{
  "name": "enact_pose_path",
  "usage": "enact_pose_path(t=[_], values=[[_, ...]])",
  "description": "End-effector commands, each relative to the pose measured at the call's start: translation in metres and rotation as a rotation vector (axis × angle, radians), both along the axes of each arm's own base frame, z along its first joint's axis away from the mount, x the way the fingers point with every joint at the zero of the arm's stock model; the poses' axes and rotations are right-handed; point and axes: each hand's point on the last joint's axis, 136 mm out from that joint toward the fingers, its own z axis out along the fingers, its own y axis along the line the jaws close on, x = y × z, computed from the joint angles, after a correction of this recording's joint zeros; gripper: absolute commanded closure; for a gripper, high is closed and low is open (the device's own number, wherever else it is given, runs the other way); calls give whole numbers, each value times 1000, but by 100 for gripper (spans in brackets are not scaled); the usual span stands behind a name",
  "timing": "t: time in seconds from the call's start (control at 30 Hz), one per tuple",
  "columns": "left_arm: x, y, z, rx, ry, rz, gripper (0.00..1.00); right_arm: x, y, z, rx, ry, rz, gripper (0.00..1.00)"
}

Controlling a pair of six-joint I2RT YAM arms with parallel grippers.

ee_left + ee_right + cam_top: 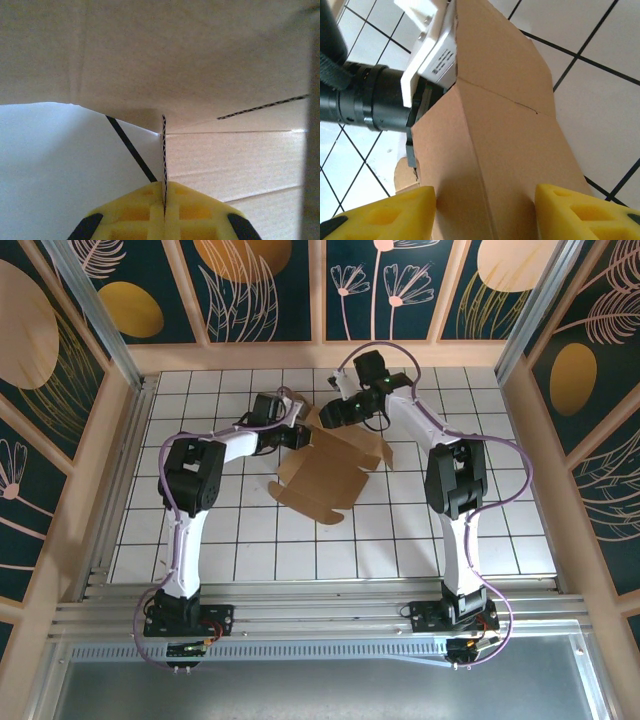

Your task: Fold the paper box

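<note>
Your paper box [330, 475] lies half-open on the tiled table [500, 530], just past the middle, with a raised wall at its far edge between the two arms. Your left gripper [164, 192] is pinched tight on a thin upright edge of that cardboard [225, 160]. Your right gripper [485, 200] is spread wide, its yellow fingers [580, 212] on either side of a creased panel [505, 125], close to the left arm's wrist [370, 100].
</note>
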Motion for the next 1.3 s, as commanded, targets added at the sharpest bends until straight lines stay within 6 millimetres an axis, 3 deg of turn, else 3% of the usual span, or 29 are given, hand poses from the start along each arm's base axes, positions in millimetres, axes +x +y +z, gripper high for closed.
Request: enact_pose_path(t=[0.0, 0.27, 0.53, 0.83, 1.07, 1.1, 1.27], values=[[2, -3, 21, 52, -134, -2, 100, -1, -6, 9, 12, -15, -25, 45], [-2, 1, 37, 256, -365, 23, 100, 8, -24, 3, 57, 34, -111, 45], [-4, -12, 50, 244, -428, -1, 100, 8, -29, 3, 78, 44, -120, 45], [-6, -33, 22, 389, -430, -36, 100, 5, -32, 0, 72, 48, -126, 45], [-8, -26, 3, 497, -431, -55, 100, 8, -37, 0, 73, 50, -143, 45], [-9, -28, 4, 489, -431, -64, 99, 9, -38, -1, 73, 51, -144, 45], [-26, -54, 15, 333, -375, -168, 75, 9, -39, -4, 72, 56, -151, 45]])
